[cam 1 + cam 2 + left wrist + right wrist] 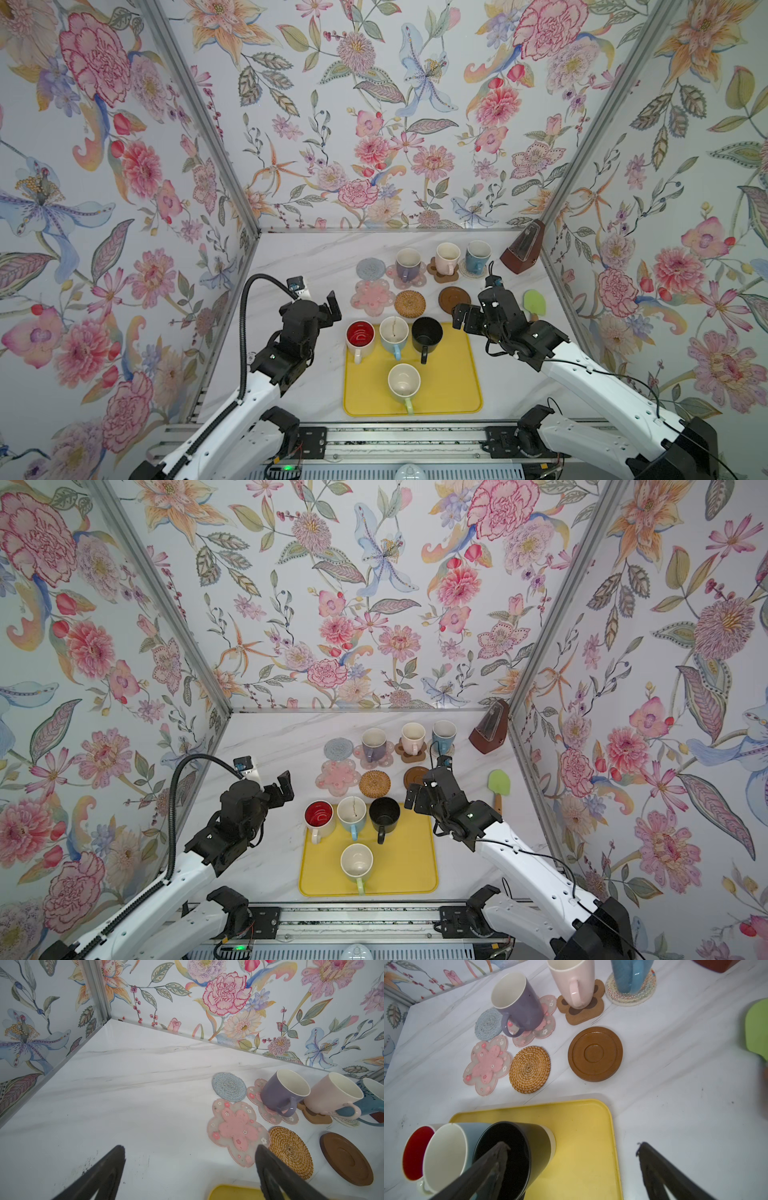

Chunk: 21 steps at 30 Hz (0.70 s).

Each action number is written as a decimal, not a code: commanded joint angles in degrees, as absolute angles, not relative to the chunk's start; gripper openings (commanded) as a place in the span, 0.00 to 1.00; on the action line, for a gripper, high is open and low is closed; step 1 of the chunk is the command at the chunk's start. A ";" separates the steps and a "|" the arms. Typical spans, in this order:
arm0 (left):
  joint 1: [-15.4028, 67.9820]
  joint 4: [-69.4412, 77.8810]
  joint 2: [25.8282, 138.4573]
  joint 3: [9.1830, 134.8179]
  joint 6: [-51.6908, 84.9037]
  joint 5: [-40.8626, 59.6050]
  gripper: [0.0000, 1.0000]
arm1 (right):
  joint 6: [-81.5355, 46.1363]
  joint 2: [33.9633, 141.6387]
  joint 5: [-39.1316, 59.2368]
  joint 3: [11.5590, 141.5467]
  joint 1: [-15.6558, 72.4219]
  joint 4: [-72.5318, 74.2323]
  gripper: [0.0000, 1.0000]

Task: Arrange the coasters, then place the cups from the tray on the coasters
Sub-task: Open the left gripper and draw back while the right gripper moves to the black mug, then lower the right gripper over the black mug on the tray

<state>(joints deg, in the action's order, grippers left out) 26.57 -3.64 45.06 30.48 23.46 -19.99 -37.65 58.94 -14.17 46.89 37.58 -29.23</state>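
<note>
Black cup (pixel 427 334) upright on tray (pixel 453 386), handle toward near edge

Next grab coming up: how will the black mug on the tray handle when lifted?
The black mug looks like rigid, smooth ceramic: probably heavy for its size and slippery. Its handle juts to one side, so a rim grip may let it tilt. The light blue mug stands close beside it; a push could bump it.
</note>
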 commanded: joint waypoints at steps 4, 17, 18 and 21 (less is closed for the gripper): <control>25.59 -0.44 41.75 27.35 26.02 -22.68 0.99 | -47.55 59.30 -19.97 47.36 48.29 -33.78 0.99; 25.26 -0.66 41.51 27.70 26.12 -22.94 0.99 | -57.31 67.80 -22.54 47.13 62.65 -33.86 0.96; 25.29 -0.45 41.32 27.40 25.87 -22.85 0.99 | -57.48 68.39 -22.75 46.92 63.22 -33.24 0.95; 25.19 -1.06 40.97 27.26 26.35 -23.35 0.99 | -57.55 70.26 -22.90 47.14 63.51 -32.65 0.94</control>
<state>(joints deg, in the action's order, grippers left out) 25.87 -1.21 41.80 27.75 25.61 -21.54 -55.79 69.23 -21.41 46.89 63.22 -32.32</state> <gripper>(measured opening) 0.989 0.941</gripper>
